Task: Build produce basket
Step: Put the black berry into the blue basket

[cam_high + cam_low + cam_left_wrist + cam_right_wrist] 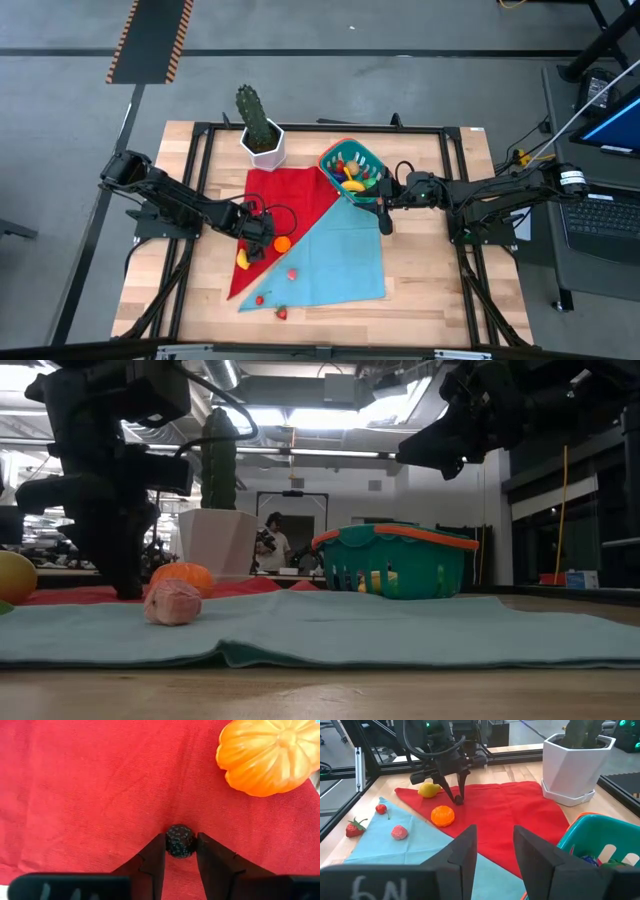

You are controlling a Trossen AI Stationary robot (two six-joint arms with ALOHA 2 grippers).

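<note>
A small dark berry (180,840) lies on the red cloth (90,795), and my left gripper (180,851) stands over it, fingers closed in on its two sides. An orange (270,755) lies close by on the same cloth, and a lemon (429,790) lies at the cloth's edge. The teal basket (352,170) with its orange-red rim holds several pieces of produce. My right gripper (492,845) hovers open beside the basket with nothing between its fingers. My left gripper pinches the dark berry's two opposite sides (169,842) between its fingertips. The fingers come steeply from above (457,795). The berry still sits on the red cloth.
A white pot with a cactus (262,140) stands at the far edge of the red cloth. On the teal cloth (340,250) lie a pink fruit (292,272) and a cherry (259,299), and a strawberry (281,313) lies on the wood just off its edge. Black frame rails (200,180) border the table.
</note>
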